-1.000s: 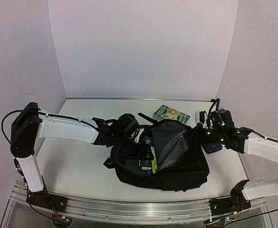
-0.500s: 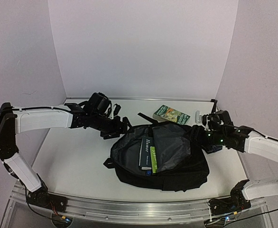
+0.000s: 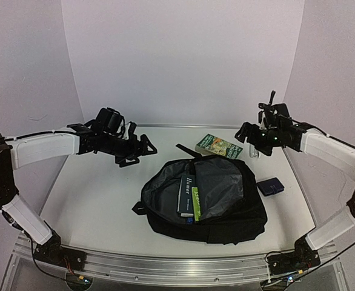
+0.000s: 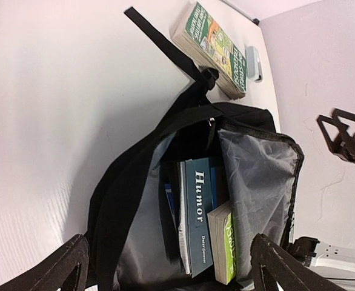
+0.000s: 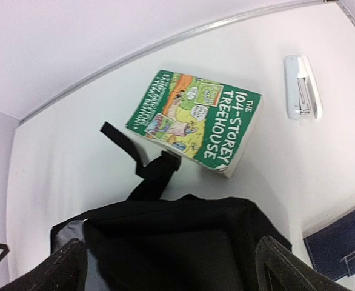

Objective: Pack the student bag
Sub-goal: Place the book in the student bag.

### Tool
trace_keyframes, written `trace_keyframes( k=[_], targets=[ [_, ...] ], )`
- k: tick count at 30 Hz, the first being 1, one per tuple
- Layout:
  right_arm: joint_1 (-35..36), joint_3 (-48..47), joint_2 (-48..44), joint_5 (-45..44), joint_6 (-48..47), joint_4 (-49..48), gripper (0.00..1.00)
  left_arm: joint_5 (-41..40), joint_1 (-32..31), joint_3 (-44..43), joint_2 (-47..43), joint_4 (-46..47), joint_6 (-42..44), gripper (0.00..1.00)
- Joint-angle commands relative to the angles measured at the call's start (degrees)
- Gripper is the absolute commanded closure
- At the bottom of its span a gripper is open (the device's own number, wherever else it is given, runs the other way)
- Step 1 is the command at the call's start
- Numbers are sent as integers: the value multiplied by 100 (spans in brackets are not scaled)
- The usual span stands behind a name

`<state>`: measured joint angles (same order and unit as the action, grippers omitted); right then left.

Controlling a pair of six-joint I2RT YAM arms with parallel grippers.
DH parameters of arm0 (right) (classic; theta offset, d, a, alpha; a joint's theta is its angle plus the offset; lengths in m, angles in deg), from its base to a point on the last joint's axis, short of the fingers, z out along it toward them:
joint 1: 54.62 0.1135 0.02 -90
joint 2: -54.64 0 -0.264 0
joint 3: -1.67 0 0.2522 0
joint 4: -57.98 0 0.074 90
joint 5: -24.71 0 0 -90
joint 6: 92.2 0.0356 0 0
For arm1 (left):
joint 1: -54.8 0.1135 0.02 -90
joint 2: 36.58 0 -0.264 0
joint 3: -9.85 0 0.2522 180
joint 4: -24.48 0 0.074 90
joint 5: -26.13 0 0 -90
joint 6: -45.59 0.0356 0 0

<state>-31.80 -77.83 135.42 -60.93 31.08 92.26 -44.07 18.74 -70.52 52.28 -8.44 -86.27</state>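
The student bag, a black backpack with grey lining, lies mid-table with its mouth open. Inside stand a dark "Humor" book and a thinner green book. A green Treehouse paperback lies on the table just behind the bag's top loop. My left gripper hovers open above the table, back left of the bag, holding nothing. My right gripper hangs open and raised at the back right, over the paperback and the bag's rear edge, also holding nothing.
A white stapler lies right of the paperback, close to the back wall. A small dark blue pouch sits on the table right of the bag. Walls close in the table at the back and both sides.
Both grippers have opened and let go, the left of a book inside the bag, the right of the bag's edge. The left arm drew back to the left, the right arm rose toward the back right. The bag's mouth has settled open.
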Motion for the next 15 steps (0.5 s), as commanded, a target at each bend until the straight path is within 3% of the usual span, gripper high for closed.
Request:
trace_keyframes(
  k=[1,8,15],
  targets=[
    [-575,-608,899,609,-703,-126,4,94,189,-8,-365,-39,-87,7],
    [-959,-1114,2263,1523,-607,-766,9,42,390,147,-518,-60,-180,7],
    [-1016,-1523,3260,1063,-420,-831,15,24,502,334,-669,-93,-208,7]
  ],
)
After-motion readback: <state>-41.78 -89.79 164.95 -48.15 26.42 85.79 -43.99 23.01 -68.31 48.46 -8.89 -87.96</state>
